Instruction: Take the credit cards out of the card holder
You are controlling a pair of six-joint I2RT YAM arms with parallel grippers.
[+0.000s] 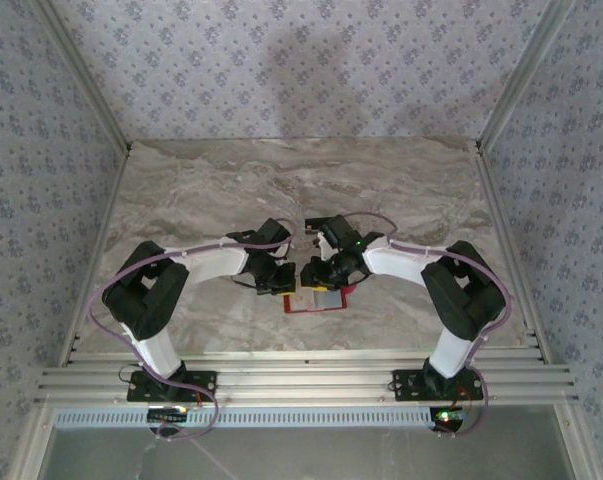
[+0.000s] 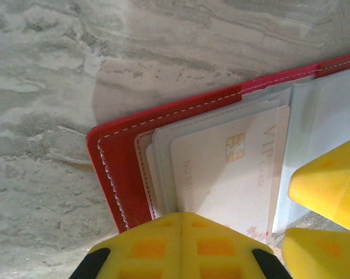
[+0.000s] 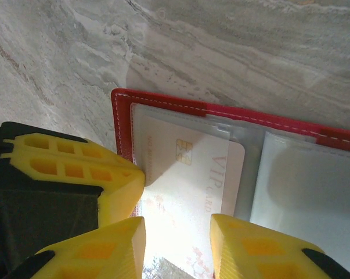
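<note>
At the bottom of the left wrist view the left pincer (image 2: 182,226) is pressed together at the edge of the open card holder (image 2: 114,168). The right pincer (image 3: 177,224) is held apart over the glossy pale credit card (image 3: 192,174), which is tucked among clear plastic sleeves (image 3: 302,174). The slick card might be missed, or the stitched red holder dragged across the smooth marbled bench (image 3: 221,46).

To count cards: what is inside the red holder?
A whitish VIP card with a chip, tucked among clear sleeves. Anything beneath it is covered, so the count is unclear.
</note>
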